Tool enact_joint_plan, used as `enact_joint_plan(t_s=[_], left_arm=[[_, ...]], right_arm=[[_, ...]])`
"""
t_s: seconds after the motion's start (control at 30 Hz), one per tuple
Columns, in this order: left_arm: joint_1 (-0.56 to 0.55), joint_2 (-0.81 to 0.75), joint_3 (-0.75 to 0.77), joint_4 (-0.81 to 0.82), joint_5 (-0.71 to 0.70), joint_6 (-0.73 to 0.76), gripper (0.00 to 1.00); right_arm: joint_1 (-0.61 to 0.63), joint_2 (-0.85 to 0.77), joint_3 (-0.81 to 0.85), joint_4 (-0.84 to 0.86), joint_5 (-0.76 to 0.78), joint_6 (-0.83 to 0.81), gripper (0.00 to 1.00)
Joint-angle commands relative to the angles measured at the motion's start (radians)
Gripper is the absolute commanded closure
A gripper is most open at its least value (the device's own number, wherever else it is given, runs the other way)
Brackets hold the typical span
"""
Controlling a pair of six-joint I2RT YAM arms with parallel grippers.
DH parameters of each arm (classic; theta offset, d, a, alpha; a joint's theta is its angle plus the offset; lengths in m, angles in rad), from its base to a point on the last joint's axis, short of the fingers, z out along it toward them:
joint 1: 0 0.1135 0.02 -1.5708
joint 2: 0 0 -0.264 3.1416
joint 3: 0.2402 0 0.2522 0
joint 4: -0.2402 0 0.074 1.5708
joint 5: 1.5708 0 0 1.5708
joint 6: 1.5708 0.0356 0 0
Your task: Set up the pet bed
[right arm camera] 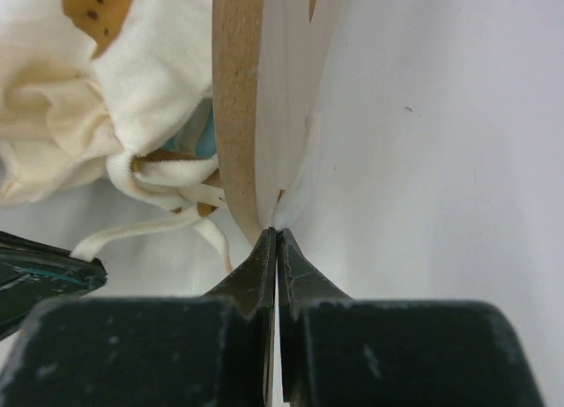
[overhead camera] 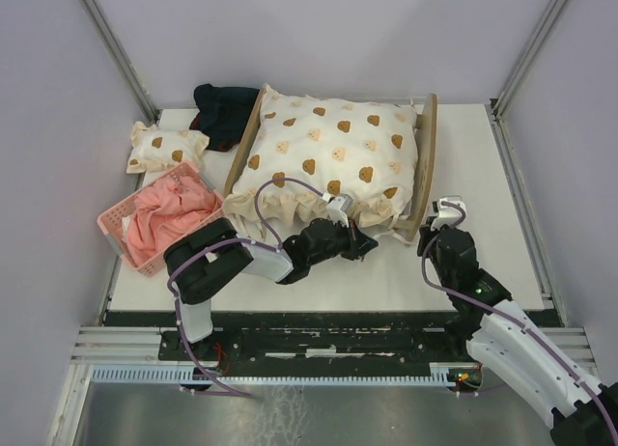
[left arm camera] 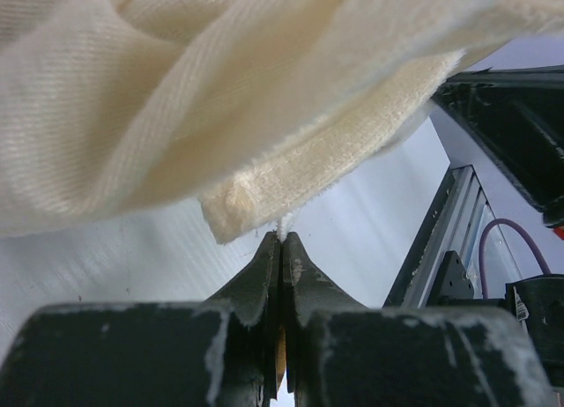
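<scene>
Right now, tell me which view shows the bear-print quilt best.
Top external: the whole quilt spread over the pet bed. Left wrist shows only its hem, close up; right wrist only a bunched corner beside the bed's board.

The left arm (overhead camera: pixel 232 263) reaches low across toward the right, elbow bent, and the left fingers (left arm camera: pixel 263 275) are pressed flat together. The right arm (overhead camera: pixel 463 267) stretches forward, and the right fingers (right arm camera: pixel 295 270) are likewise closed, tip to tip.

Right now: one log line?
left gripper: shut at quilt hem | right gripper: shut at headboard edge | quilt over bed
</scene>
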Motion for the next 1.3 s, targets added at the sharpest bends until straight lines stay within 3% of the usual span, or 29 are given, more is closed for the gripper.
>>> enact_joint_plan(t_s=[0.0, 0.23, 0.53, 0.83, 1.07, 1.27], left_arm=[[-0.005, -0.009, -0.010, 0.057, 0.011, -0.014, 0.97], [-0.004, -0.016, -0.016, 0.059, 0.007, -0.022, 0.97], [-0.004, -0.025, -0.021, 0.069, 0.018, -0.038, 0.97], [-0.005, -0.026, -0.038, 0.089, 0.020, -0.048, 0.97], [-0.004, -0.032, -0.040, 0.093, 0.022, -0.052, 0.97], [-0.004, -0.022, -0.042, 0.107, 0.030, -0.060, 0.97]], right_arm=[[0.007, -0.078, -0.006, 0.015, 0.006, 0.041, 0.98], [0.006, -0.132, 0.022, -0.013, -0.096, -0.075, 0.98], [0.020, 0.039, 0.115, -0.044, -0.304, -0.233, 0.98], [0.055, 0.085, 0.137, -0.104, -0.332, -0.403, 0.98], [0.064, 0.198, 0.212, -0.186, -0.194, -0.524, 0.98], [0.078, 0.263, 0.201, -0.219, -0.188, -0.550, 0.98]])
